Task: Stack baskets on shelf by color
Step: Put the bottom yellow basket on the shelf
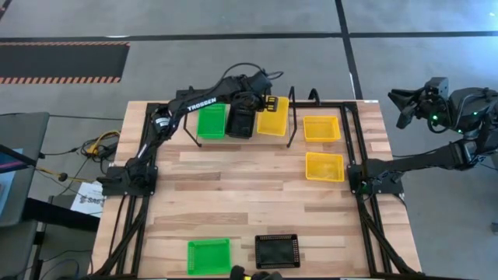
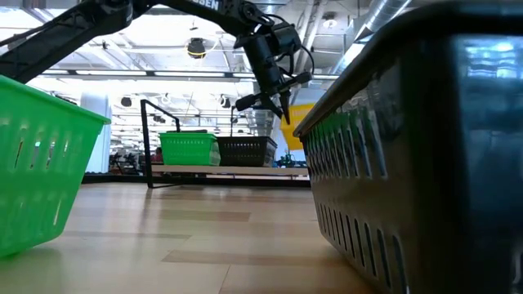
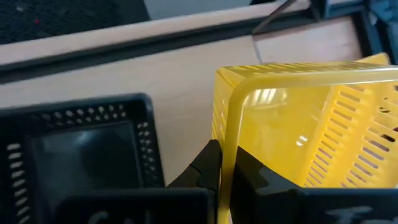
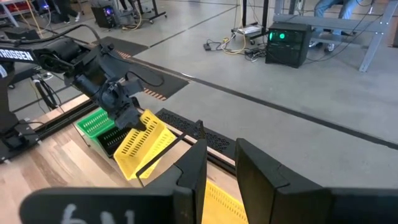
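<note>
A: Where does the left gripper (image 4: 138, 124) stand?

B: Over the shelf (image 1: 257, 140) at the far edge of the table (image 1: 249, 210), jaws clenched on the rim of a yellow basket (image 1: 273, 117). The basket hangs tilted, one end higher than the other, just beside the black basket (image 1: 240, 121) that sits next to the green basket (image 1: 211, 121) on the plank.

A: And the right gripper (image 4: 214, 163)?

B: Parked off the table's right side, jaws part open, nothing between them.

A: What could go wrong here?

B: The grip is on one thin wall only, so the basket could swing or slip out if the arm moves sharply. Because it is tilted, its low corner may catch the black basket's rim and shove that one toward the green one. Released while skewed, it could land half off the plank's end.

A: The rest?

B: Two more yellow baskets (image 1: 321, 128) lie on the table to the right; a green one (image 1: 208, 255) and a black one (image 1: 277, 250) wait at the near edge.
</note>
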Controlling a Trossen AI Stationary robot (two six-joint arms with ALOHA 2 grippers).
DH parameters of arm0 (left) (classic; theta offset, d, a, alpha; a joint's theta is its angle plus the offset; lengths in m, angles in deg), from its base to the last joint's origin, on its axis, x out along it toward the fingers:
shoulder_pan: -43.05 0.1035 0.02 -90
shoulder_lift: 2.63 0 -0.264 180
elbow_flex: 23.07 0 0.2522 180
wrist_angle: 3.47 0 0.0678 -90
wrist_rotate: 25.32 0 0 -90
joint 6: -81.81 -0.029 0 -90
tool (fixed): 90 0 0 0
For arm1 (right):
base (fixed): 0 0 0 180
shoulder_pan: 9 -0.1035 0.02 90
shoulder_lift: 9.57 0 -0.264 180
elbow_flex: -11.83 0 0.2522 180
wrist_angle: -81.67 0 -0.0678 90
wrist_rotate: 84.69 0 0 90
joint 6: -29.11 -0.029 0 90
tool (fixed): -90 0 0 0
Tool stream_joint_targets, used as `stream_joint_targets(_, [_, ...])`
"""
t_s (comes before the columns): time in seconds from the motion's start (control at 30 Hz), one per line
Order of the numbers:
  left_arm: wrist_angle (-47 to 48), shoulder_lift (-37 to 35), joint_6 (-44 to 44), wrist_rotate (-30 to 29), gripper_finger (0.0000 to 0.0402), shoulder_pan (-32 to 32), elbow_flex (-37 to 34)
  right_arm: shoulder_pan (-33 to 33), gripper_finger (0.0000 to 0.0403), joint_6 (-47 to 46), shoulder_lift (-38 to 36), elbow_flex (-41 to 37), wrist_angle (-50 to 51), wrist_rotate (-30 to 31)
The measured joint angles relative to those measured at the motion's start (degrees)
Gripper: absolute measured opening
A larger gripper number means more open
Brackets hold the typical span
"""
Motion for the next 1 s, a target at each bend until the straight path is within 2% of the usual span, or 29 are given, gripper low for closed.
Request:
stream_joint_targets(0.4, [-0.42,0.41,-1.13,-0.88,0.0000,0.05,0.11,0.00,0.0102,-1.38,0.02,0.00,0.04,-0.07])
stream_joint_targets(1.0, [0.12,3.94,-1.56,1.29,0.0000,-0.18,0.02,0.01,0.0102,-1.39,1.11,-0.02,0.09,-0.15])
